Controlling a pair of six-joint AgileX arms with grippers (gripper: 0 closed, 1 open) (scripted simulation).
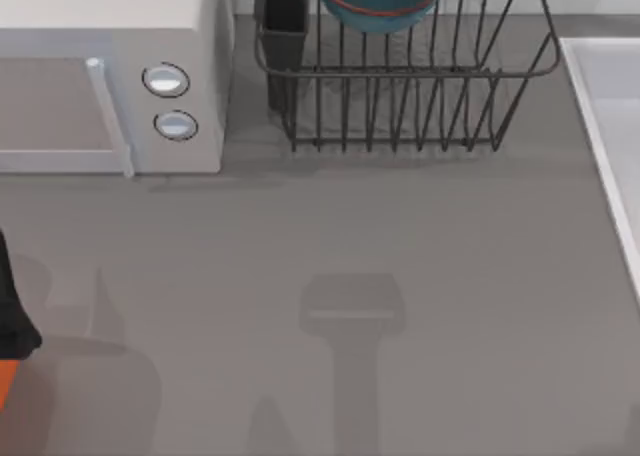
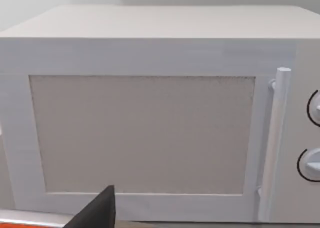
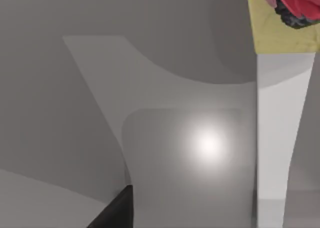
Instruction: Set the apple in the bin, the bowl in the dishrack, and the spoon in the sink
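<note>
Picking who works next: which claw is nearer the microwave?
Left. The left claw faces the microwave close by; the right claw hangs over the grey countertop, by some flowers.

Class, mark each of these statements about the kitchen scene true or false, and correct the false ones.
1. The bowl sits in the dishrack. True.
2. The microwave has three knobs. False: two round knobs.
3. The sink is at the table's left side. False: it is at the right edge.
4. The dishrack's cutlery cup is at the corner nearest the microwave. True.
5. The bowl is red all over. False: blue with a reddish rim.
</note>
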